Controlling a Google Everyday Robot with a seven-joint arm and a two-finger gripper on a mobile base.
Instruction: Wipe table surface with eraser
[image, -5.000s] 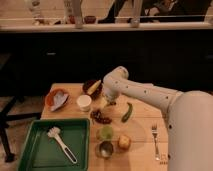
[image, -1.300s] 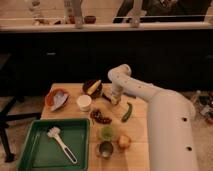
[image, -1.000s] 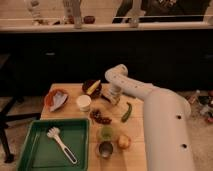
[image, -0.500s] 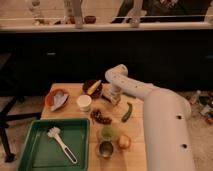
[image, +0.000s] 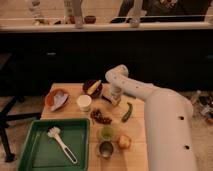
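the gripper (image: 114, 96) is seen near the middle of the table (image: 136, 131), pointed straight down from the white arm (image: 150, 102), which comes in from the lower right and bends above the far edge. its tip is at or just above the wood. right beneath it a small dark block is made out, taken here for the eraser (image: 111, 99), resting on the table just right of the dark bowl (image: 91, 89). whether the gripper is spread, pressed together or pinching the eraser cannot be told.

a yellow piece is held in the dark bowl. to the left an orange bowl (image: 52, 96) is placed, with something pale grey in it. a white cup (image: 84, 102) stands between the two bowls, a little nearer the camera. a red-brown clump (image: 101, 117) lies in front of the eraser, apart from it. a green pod (image: 127, 112) is laid to the right of the clump. nearer the front a green cup (image: 106, 132), a metal cup (image: 105, 148) and a pale round thing (image: 124, 142) are grouped. at front left a green tray (image: 30, 150) is set, and a white brush (image: 61, 142) lies in it.
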